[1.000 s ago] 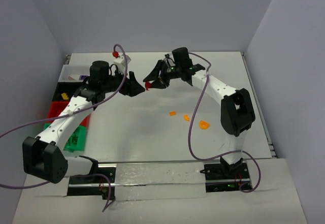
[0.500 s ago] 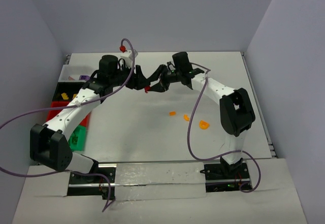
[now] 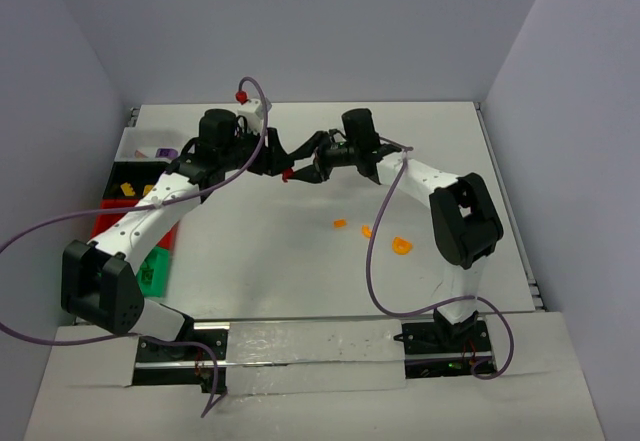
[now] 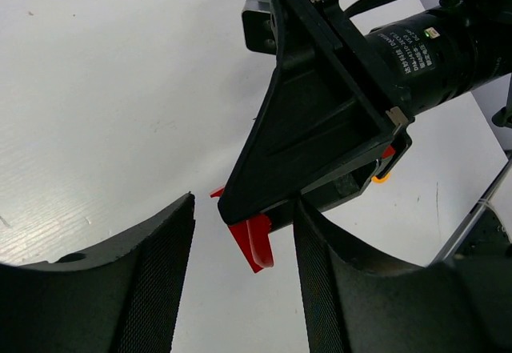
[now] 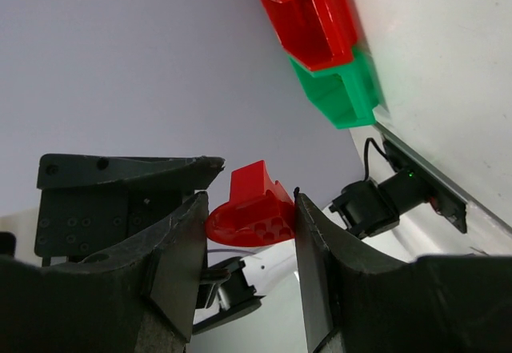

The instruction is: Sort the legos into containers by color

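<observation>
My left gripper (image 4: pixel 240 285) has moved in, jaws wide open around the red lego (image 4: pixel 252 242) my right gripper (image 3: pixel 305 168) pinches; a handoff looks ready.

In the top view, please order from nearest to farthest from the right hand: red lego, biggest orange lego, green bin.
1. Red lego, held in the right hand.
2. Biggest orange lego, nearer the right arm's base.
3. Green bin, far left.

I read one red lego (image 5: pixel 254 207) pinched in the right claw (image 5: pixel 250 229). Three orange legos (image 3: pixel 366 231) lie apart on the desk (image 3: pixel 270 271). Green, red, black and white containers (image 3: pixel 108 223) line its left edge.
</observation>
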`<state>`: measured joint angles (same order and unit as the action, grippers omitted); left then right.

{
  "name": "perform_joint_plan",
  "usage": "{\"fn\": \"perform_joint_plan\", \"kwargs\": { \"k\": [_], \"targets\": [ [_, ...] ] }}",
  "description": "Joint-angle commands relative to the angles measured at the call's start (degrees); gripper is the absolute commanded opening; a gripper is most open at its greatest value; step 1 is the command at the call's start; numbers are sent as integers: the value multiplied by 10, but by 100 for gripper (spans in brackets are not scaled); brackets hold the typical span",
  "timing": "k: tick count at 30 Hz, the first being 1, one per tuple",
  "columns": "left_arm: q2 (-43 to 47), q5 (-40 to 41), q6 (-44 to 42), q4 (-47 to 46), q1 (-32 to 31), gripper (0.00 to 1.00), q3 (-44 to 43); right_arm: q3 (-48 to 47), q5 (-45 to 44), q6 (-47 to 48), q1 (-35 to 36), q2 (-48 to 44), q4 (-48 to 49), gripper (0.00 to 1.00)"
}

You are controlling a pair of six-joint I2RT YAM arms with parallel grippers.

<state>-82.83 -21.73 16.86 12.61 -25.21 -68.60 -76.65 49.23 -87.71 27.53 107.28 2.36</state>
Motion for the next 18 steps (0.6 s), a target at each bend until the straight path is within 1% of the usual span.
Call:
{"fn": "perform_joint_plan", "kwargs": {
  "k": [1, 3, 9, 14, 16, 18],
  "targets": [
    [18, 22, 3, -7, -3, 59, -3, 4, 16, -42, -3, -27, 57, 0],
    [17, 16, 1, -8, -3, 58, -4, 10, 15, -47, -3, -30, 63, 0],
    [14, -9, 20, -22, -5, 51, 6, 32, 21, -87, -4, -26, 105, 0],
    [9, -12, 21, -26, -4, 33, 0, 36, 22, -99, -3, -28, 117, 0],
    [8, -16, 24, -26, -5, 32, 0, 37, 22, -101, -5, -28, 121, 0],
    [10, -22, 29, -28, -5, 39, 9, 42, 23, -109, -6, -27, 128, 0]
  ]
}}
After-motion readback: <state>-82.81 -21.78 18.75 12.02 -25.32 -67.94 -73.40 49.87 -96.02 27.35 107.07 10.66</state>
